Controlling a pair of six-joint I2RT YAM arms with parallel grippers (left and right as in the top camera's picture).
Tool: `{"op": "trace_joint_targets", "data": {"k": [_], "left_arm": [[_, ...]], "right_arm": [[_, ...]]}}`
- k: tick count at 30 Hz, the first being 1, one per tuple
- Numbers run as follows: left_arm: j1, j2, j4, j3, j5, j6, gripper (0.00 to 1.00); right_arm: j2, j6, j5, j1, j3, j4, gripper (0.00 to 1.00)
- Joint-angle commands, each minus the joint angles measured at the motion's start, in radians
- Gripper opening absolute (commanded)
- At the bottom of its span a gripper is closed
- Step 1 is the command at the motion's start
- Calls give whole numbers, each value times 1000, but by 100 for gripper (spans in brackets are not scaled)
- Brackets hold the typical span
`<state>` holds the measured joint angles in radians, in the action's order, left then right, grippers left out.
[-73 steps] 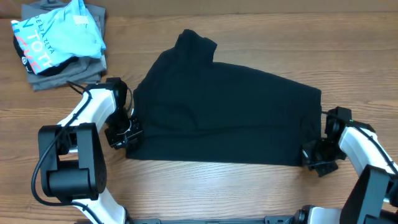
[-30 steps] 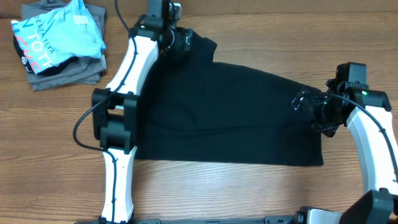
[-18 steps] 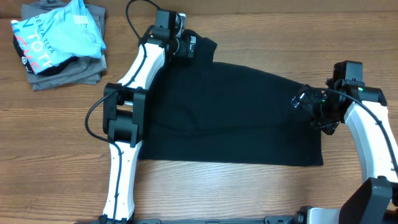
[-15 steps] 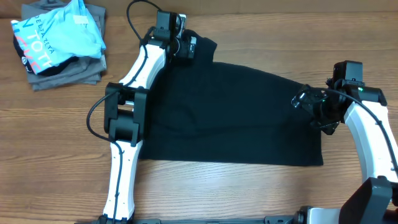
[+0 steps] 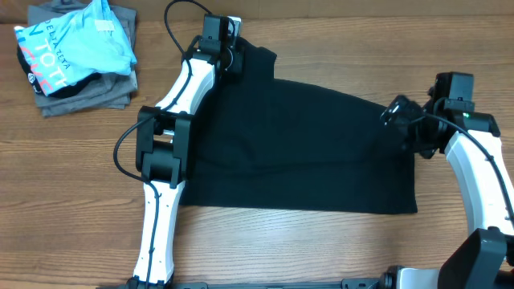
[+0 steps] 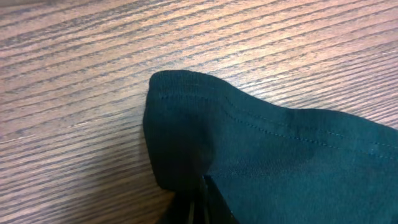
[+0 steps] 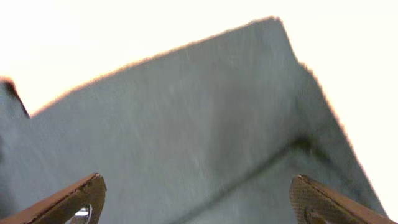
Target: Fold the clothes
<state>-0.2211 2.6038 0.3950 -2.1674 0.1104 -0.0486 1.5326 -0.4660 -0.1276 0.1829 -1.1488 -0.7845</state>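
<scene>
The clothes, a black T-shirt, lie spread flat across the middle of the wooden table. My left gripper is at the shirt's far left corner. In the left wrist view its jaws are pressed together on the fabric just below a stitched hem corner. My right gripper hovers over the shirt's far right corner. In the right wrist view it stands wide open, with washed-out cloth below and nothing between the fingertips.
A light blue shirt with lettering lies on folded grey garments at the table's far left corner. The left arm stretches from the near edge up along the shirt's left side.
The left gripper has closed on the shirt's far left corner. The right gripper has risen and moved toward the far edge, and is now open.
</scene>
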Motion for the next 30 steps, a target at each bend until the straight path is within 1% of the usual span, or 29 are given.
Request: {"op": "trace_joint_targets", "data": {"k": [1, 5, 8, 10, 11, 16, 25, 30], "left_arm": [[4, 26, 5, -25, -17, 4, 4], [4, 26, 19, -25, -16, 3, 4], [3, 26, 40, -26, -10, 0, 4], [4, 26, 57, -25, -9, 0, 5], [4, 26, 77, -25, -9, 0, 5], [4, 26, 106, -25, -10, 0, 4], [4, 26, 129, -25, -10, 0, 5], [4, 26, 131, -25, -10, 0, 4]], "right_arm": [[24, -5, 86, 36, -14, 83, 100], [87, 33, 82, 72, -19, 201, 100], [174, 85, 82, 84, -71, 235, 100], [239, 128, 82, 86, -132, 224, 100], [307, 144, 90, 86, -202, 191, 100], [420, 153, 99, 88, -312, 143, 100], [540, 156, 97, 88, -316, 148, 100], [555, 156, 74, 87, -316, 149, 96]]}}
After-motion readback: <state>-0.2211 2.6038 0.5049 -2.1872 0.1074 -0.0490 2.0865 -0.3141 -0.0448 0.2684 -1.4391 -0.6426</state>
